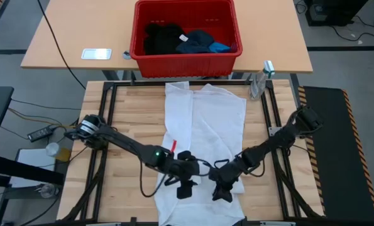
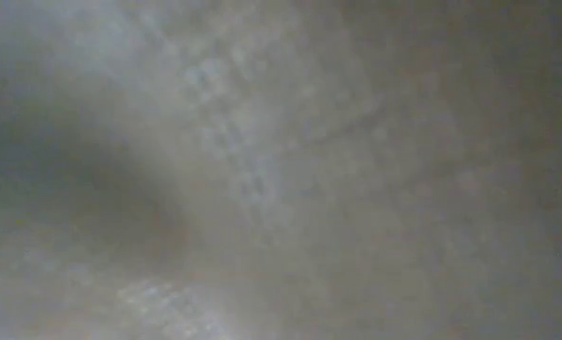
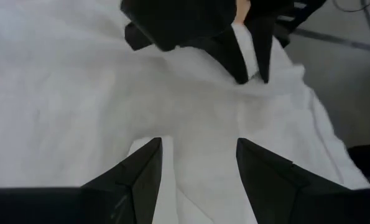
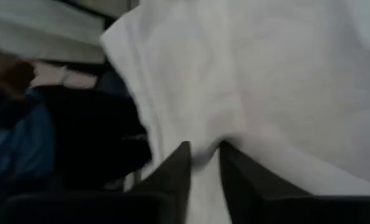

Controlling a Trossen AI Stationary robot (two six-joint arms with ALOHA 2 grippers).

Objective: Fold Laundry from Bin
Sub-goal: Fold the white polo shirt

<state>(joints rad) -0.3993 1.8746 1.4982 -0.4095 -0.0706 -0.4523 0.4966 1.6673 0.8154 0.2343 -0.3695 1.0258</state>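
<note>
White cloth, the large white garment, lies spread lengthwise on the wooden tabletop, running from the edge nearest the bin down past both claws to the near edge. One long side is folded over, giving a doubled strip along its left portion.

The red bin stands on a separate tan desk beyond the tabletop. Inside it sit a black garment, a dark navy garment with a white tag, and a small bright blue garment against the right wall.

The left claw is low over the near part of the white garment. In the left wrist view its fingers stand apart with flat cloth between them; nothing is pinched, so it is released.

The right claw is just beside the left one, also at the near part of the garment. In the right wrist view its fingers stand close together with a raised ridge of white cloth in the narrow gap between them: opening and letting go of the garment.

The low view is covered by pale cloth; nothing can be told from it.

A small white device lies on the desk left of the bin. A spray bottle stands at the tabletop's far right corner.
</note>
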